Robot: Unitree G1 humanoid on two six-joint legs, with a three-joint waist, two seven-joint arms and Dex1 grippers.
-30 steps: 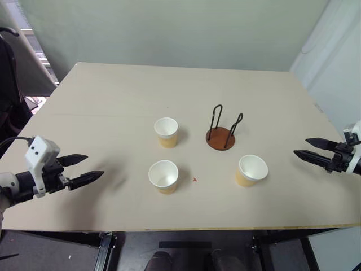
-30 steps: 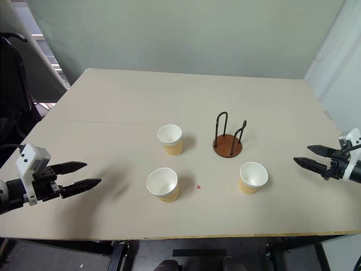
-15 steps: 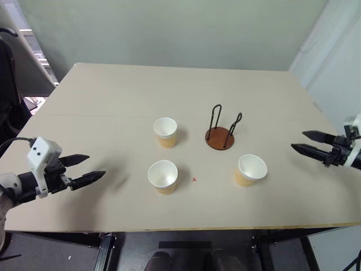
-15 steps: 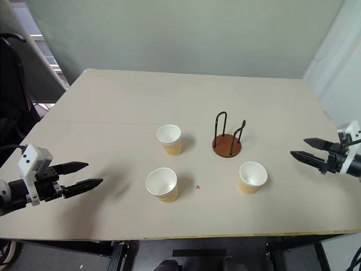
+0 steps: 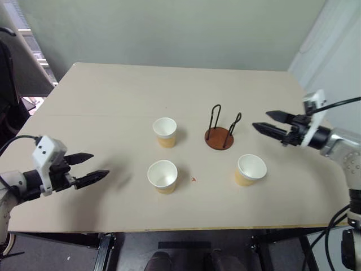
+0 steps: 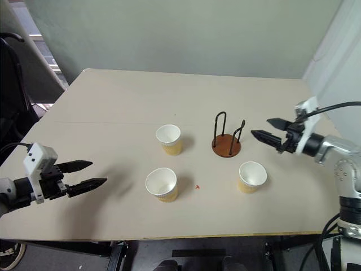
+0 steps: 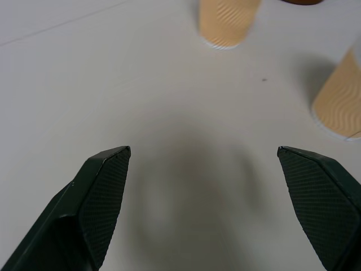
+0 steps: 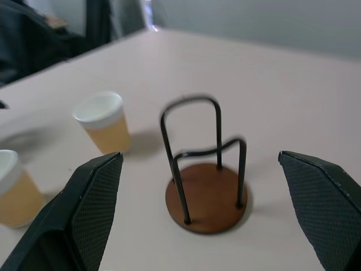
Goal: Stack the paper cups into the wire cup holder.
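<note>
Three tan paper cups stand upright on the table: one at the middle [image 5: 164,131], one nearer the front [image 5: 163,175], one at the front right [image 5: 250,170]. The wire cup holder [image 5: 220,131], a brown disc with two black wire loops, stands empty between them. My right gripper [image 5: 265,121] hovers open just right of the holder, pointing at it; in its wrist view the holder [image 8: 206,175] sits straight ahead between the fingers. My left gripper [image 5: 97,166] is open at the front left, well left of the front cup, with nothing between its fingers.
The pale table [image 5: 113,101] stretches bare behind the cups. A dark chair [image 5: 7,73] stands off its left edge. A tiny red mark [image 5: 194,179] lies on the tabletop between the two front cups.
My right arm has swung in from the table's right edge to just beside the holder, and risen a little. The left gripper and the cups stay where they were.
</note>
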